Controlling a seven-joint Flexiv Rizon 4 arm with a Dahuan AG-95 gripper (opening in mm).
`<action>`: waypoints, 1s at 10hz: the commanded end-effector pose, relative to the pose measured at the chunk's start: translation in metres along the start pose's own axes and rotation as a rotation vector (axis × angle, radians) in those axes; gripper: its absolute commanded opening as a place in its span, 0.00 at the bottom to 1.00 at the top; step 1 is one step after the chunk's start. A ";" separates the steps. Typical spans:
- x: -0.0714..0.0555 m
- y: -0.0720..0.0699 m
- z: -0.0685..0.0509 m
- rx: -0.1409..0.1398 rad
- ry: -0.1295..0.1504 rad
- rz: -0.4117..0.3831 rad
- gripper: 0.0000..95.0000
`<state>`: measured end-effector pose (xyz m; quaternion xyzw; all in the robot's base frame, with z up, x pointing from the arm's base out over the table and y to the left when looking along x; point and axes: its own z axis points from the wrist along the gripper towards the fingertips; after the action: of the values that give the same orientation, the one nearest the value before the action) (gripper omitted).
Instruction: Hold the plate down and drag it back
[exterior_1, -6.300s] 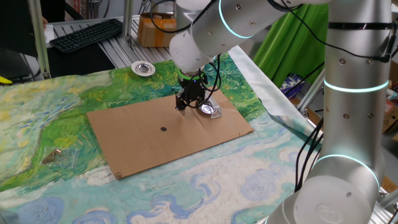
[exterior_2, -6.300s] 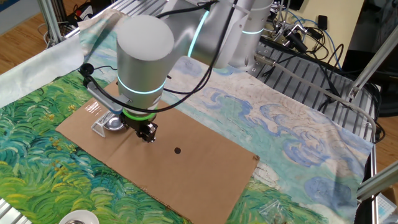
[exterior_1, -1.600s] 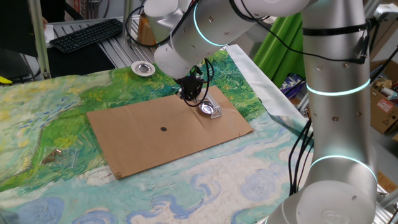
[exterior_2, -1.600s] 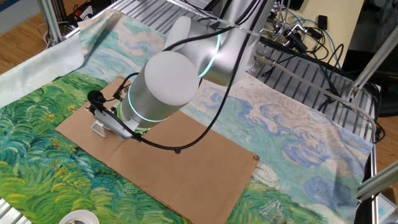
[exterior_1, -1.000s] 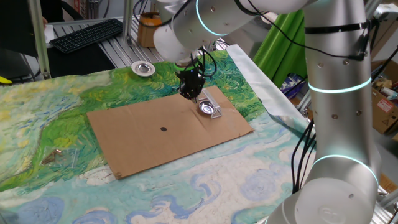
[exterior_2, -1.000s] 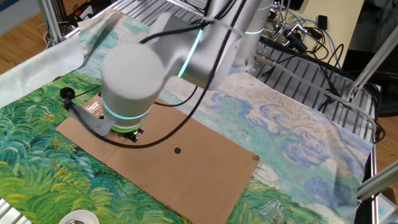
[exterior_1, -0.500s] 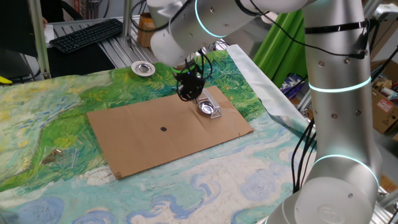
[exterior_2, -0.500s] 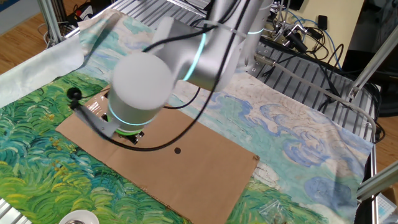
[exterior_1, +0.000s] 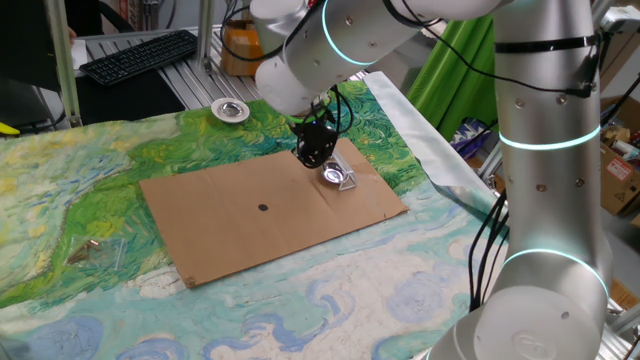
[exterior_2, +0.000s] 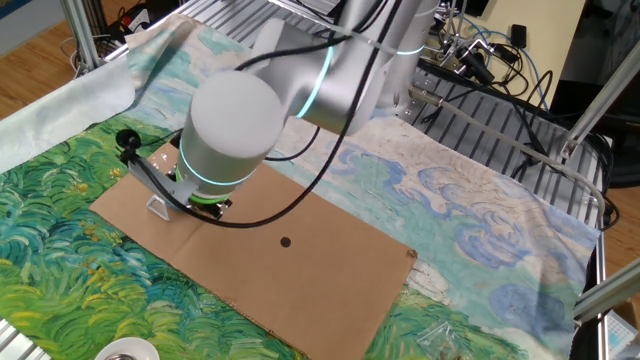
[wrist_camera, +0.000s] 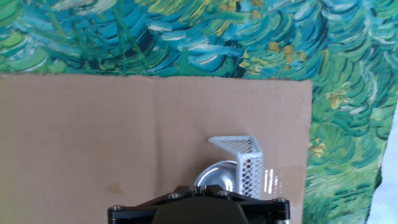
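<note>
Plate (exterior_1: 332, 175) sits near the far right corner of the cardboard sheet (exterior_1: 270, 205), nested against a small white mesh bracket (wrist_camera: 242, 158) that wraps its right and far sides. Your end effector (exterior_1: 313, 152) hangs just to the left of and slightly beyond the dish in one fixed view, apart from it; the hand view shows the plate peeking out at the bottom edge, directly under the hand's body. The fingers are shut, and they carry nothing visible. A round dish has no long axis, so approach is free except from the bracket's sides. A second silver dish (exterior_1: 230, 110) rests well apart on the painted cloth surface (exterior_1: 90, 190), apparently empty.
</note>
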<state>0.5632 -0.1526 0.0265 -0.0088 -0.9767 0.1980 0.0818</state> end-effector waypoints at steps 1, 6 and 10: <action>0.001 0.000 0.002 0.027 -0.004 0.004 0.00; 0.005 -0.004 0.002 0.043 -0.003 0.000 0.00; 0.009 -0.008 0.006 0.065 -0.005 -0.016 0.00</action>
<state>0.5531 -0.1625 0.0233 0.0035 -0.9701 0.2291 0.0804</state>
